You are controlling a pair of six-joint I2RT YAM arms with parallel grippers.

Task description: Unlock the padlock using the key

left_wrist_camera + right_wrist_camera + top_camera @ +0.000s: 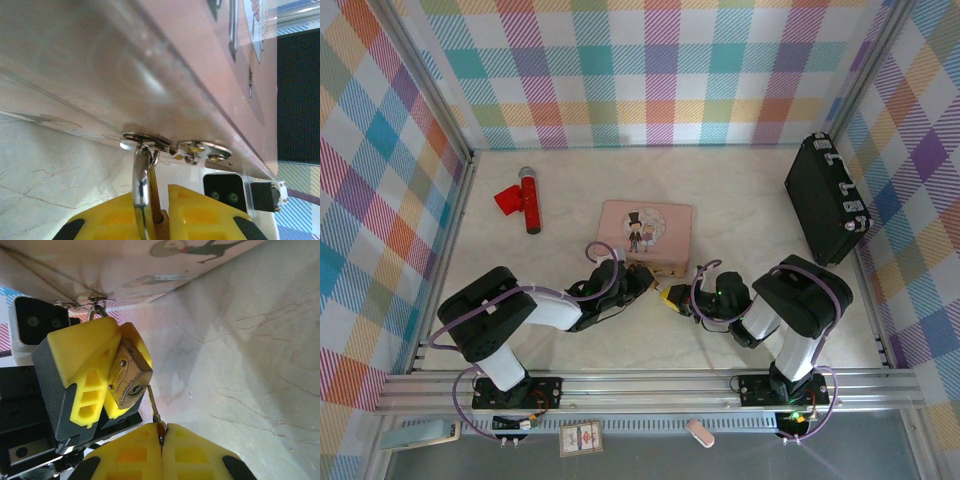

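one pink tin (645, 232) shut, padlock (129, 377) on its hasp (175, 146)

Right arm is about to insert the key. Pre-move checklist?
1. Left gripper clamped on padlock: ok.
2. Right gripper shut on key: ok.
3. Keyhole unobstructed, facing the right wrist: ok.
4. Key tip lined up with keyhole: not ok, it sits beside the lock's edge.
5. Shackle threaded through box hasp: ok.
6. Key teeth orientation: cannot tell.
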